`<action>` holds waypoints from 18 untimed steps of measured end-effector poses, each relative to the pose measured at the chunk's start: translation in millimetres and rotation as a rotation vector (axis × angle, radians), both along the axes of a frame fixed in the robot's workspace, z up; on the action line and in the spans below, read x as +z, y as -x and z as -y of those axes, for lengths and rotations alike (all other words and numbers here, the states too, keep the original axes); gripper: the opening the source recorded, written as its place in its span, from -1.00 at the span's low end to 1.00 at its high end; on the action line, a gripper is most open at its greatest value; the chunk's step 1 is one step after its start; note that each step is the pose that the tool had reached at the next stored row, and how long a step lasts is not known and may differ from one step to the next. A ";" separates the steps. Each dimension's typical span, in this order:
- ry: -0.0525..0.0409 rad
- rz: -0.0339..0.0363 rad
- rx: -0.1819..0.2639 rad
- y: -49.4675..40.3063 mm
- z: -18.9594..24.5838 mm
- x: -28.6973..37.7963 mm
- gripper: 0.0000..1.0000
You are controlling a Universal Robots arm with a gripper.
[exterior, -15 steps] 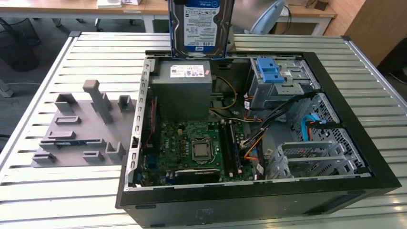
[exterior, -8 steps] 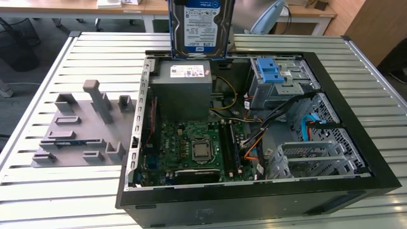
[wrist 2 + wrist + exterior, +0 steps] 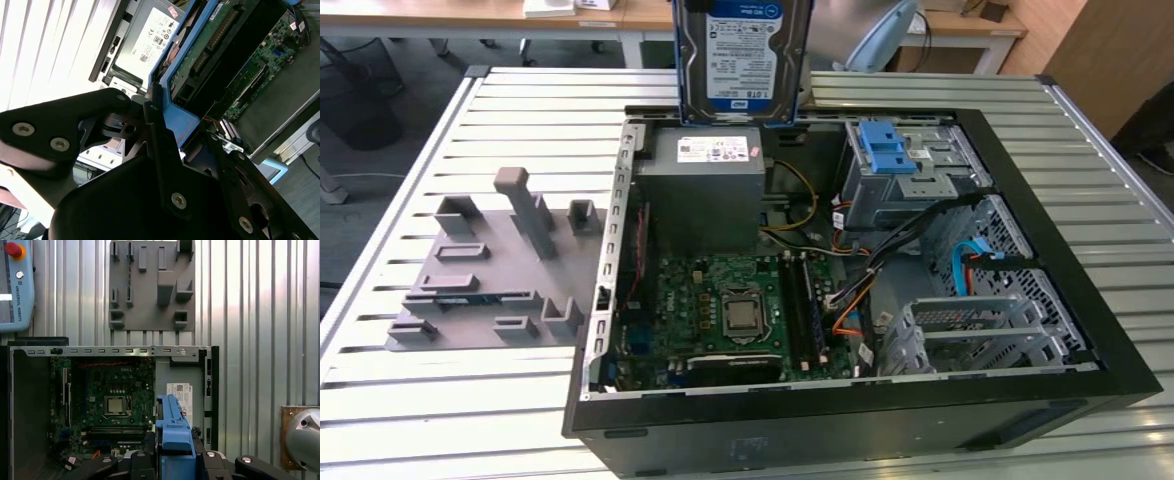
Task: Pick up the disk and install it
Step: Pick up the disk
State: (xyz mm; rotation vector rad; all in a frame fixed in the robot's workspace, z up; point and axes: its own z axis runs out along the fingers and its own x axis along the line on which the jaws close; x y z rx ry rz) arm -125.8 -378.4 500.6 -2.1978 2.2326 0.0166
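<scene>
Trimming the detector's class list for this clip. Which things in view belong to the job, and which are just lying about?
Job:
- hard drive in its blue bracket, held above the case
- end effector, shut on the bracket
- open computer case

Lying about:
- grey fixture plate beside the case
- teach pendant

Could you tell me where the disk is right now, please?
The disk hangs upright at the exterior view's top centre, held by the gripper above the power supply in the case.
</scene>
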 end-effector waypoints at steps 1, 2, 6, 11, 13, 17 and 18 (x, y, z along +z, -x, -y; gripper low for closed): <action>0.0000 0.0000 0.000 0.0 0.4 0.0 -0.27; 0.0001 -0.0001 0.000 0.0 0.9 0.0 -0.27; 0.0000 0.0000 0.000 0.0 2.9 0.0 -0.27; 0.0000 0.0000 0.000 0.0 5.9 0.0 -0.27; 0.0000 0.0000 0.000 0.0 7.0 -0.1 -0.27; 0.0001 0.0000 0.000 0.0 8.8 -0.1 -0.27; 0.0001 0.0001 0.000 0.0 9.1 -0.1 -0.27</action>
